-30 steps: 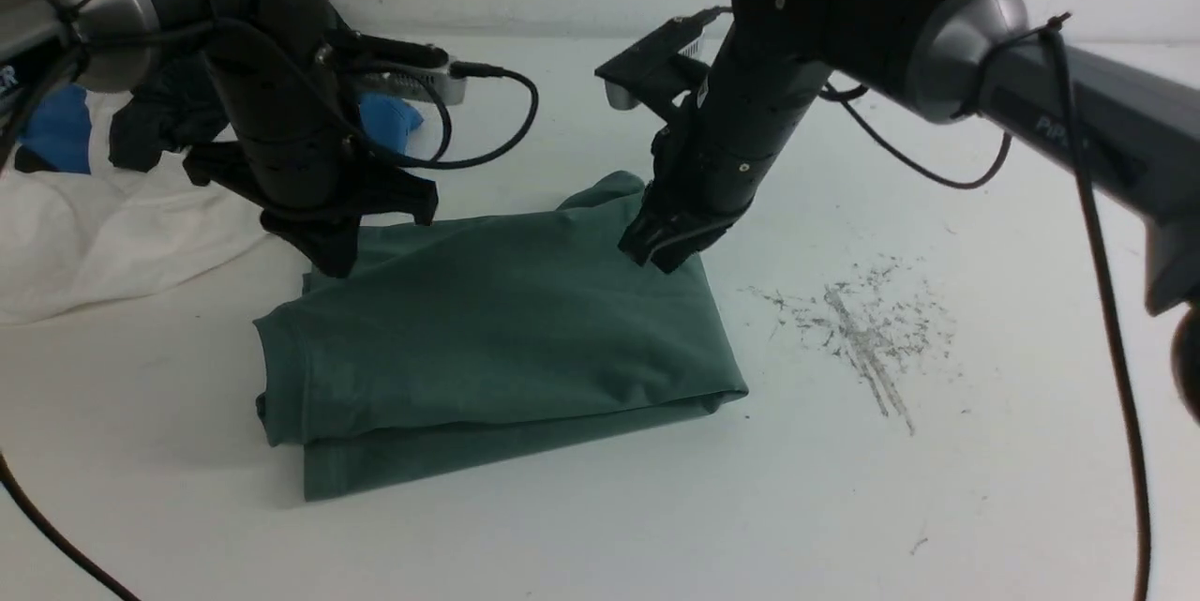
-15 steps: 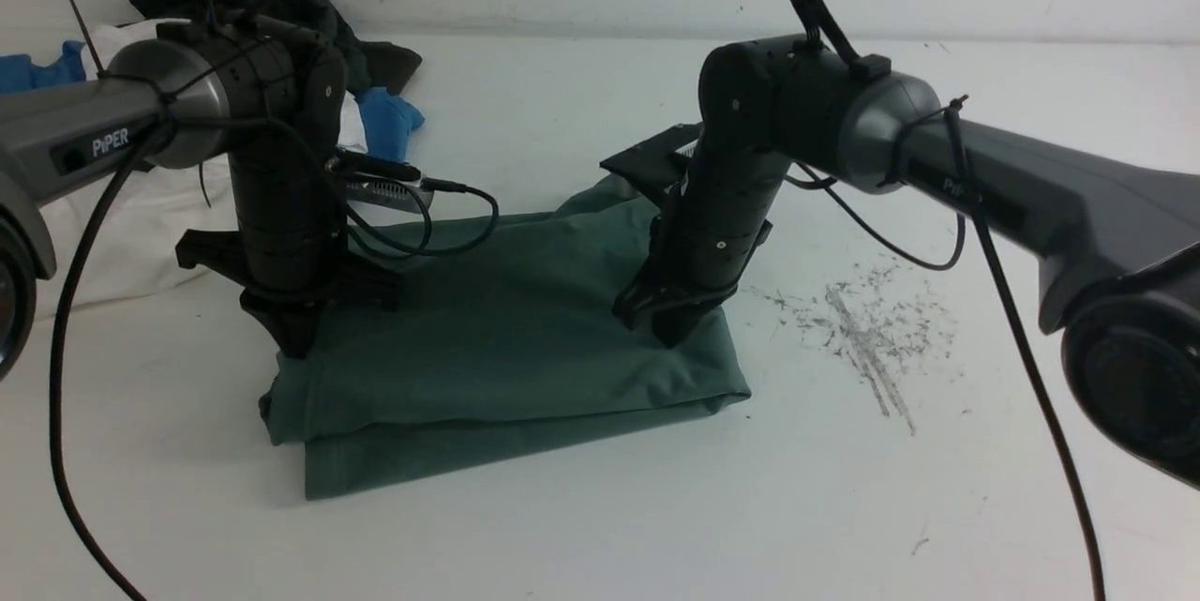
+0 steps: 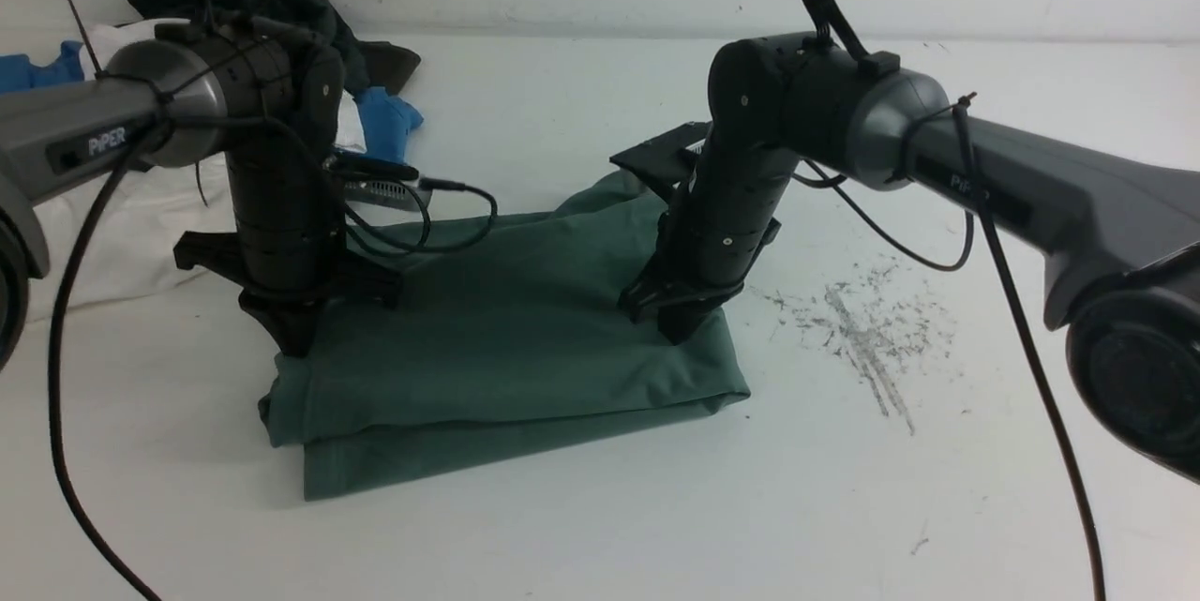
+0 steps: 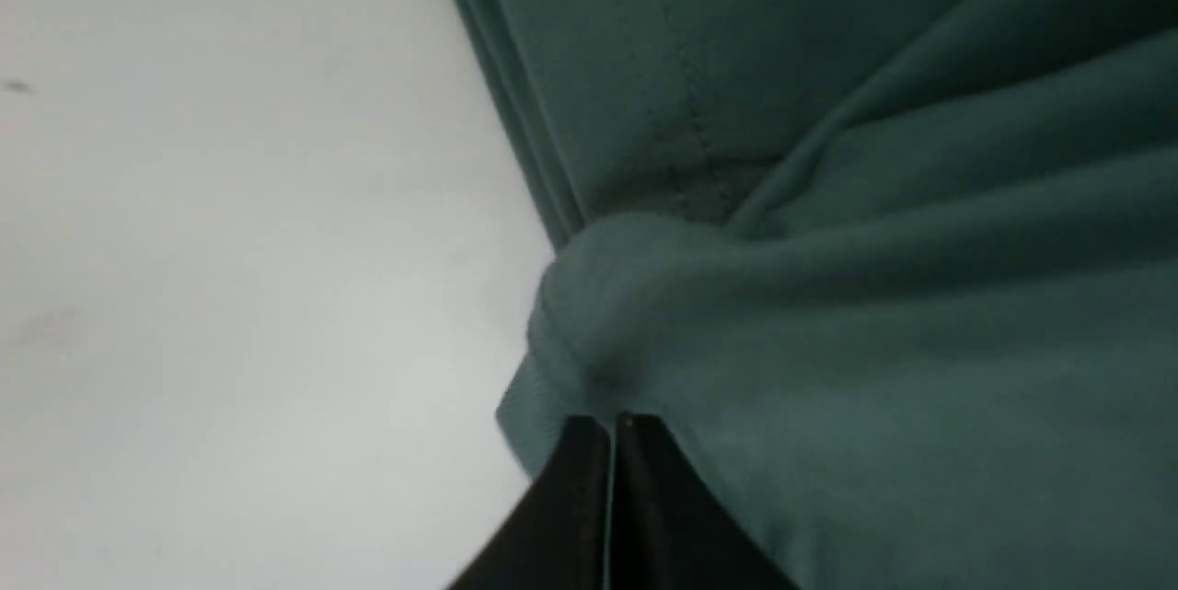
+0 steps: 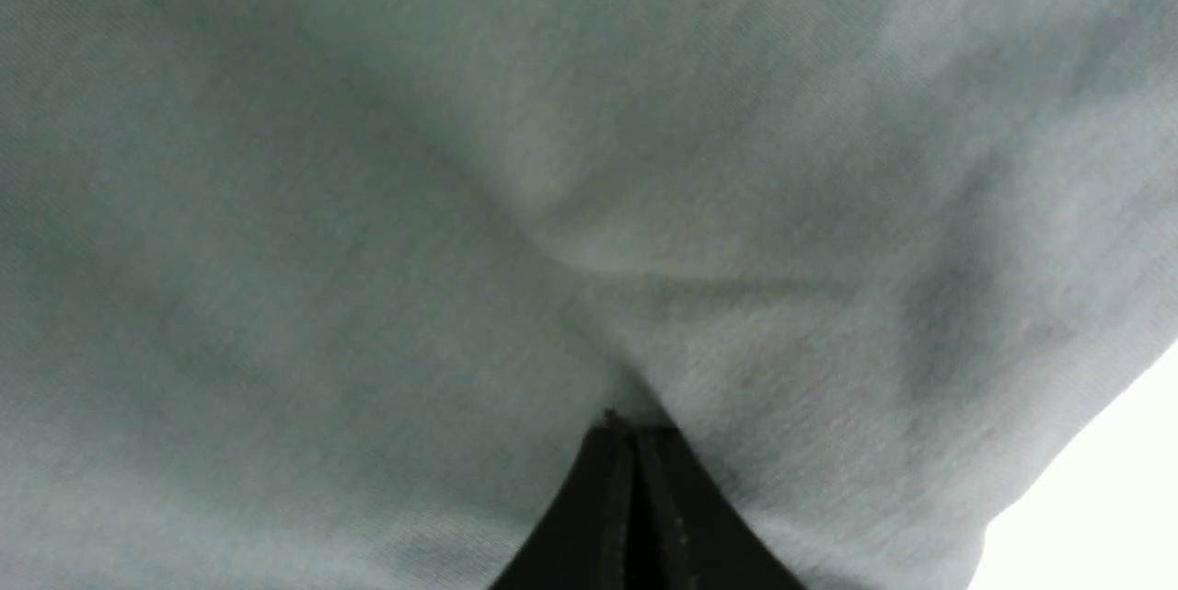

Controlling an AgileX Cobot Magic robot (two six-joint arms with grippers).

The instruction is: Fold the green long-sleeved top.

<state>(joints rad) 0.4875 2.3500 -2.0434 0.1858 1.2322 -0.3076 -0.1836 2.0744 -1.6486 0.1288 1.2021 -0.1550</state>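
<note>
Front view: the green long-sleeved top [image 3: 506, 367] lies mid-worktop [image 3: 600, 535] as a compact, roughly rectangular packet of several layers. No sleeve hangs free, and no chest logo shows. The left gripper [image 3: 298, 343] points down onto the middle of the packet's left edge. The right gripper [image 3: 677, 331] points down onto its right side. Both sets of jaws are closed, with their tips on the cloth. A white garment [image 3: 122, 235] and a blue garment [image 3: 384, 123] lie heaped at the far left, apart from the packet.

Left wrist view: the jaws are closed, with their tips against a rounded bulge of cloth at the packet's edge. Stacked layer edges and a stitched seam [image 4: 686, 102] lie beyond. Nothing appears pinched between the jaws, though the tips hide the exact contact.

Right wrist view: the jaws are closed and the tips dent plain cloth, with shallow creases spreading from them.

Assessment: folding looks essentially complete. What probably remains is to flatten the packet, settle the raised far edge behind the right arm, and lift both arms clear.
</note>
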